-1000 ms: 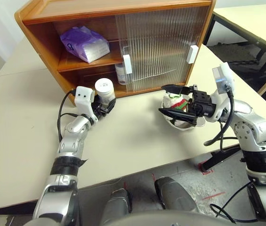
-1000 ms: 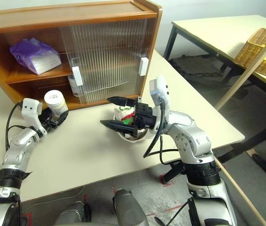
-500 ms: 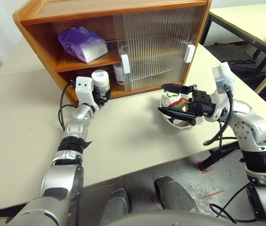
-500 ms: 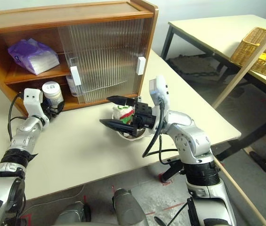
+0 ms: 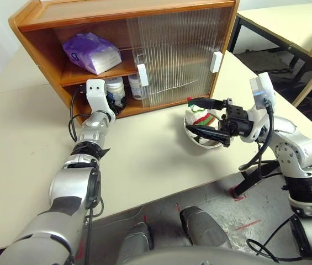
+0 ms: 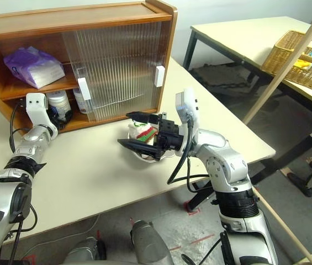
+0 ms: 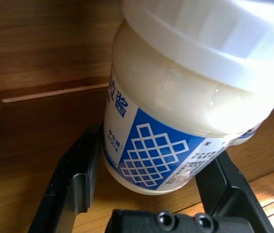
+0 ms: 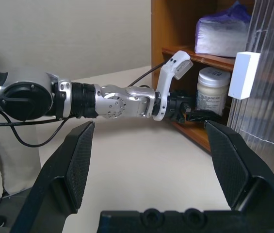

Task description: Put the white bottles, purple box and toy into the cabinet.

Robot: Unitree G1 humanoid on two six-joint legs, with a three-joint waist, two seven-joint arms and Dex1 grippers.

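Purple box (image 5: 91,51) was already on the cabinet (image 5: 40,44) upper shelf, upper left of frame. One bottle (image 5: 135,86) sat below; left gripper (image 5: 113,103) clamped the second bottle (image 7: 185,121) inside there. Toy (image 5: 199,117) was left in the dish (image 5: 200,139), mid-frame, right gripper (image 5: 205,117) wide open, empty.

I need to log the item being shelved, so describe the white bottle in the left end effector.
The white bottle is a short, cream-white plastic jar with a wide white lid and a blue lattice-printed label. It stands upright, gripped between the left end effector's black fingers, inside the cabinet's lower compartment, beside a second matching bottle.
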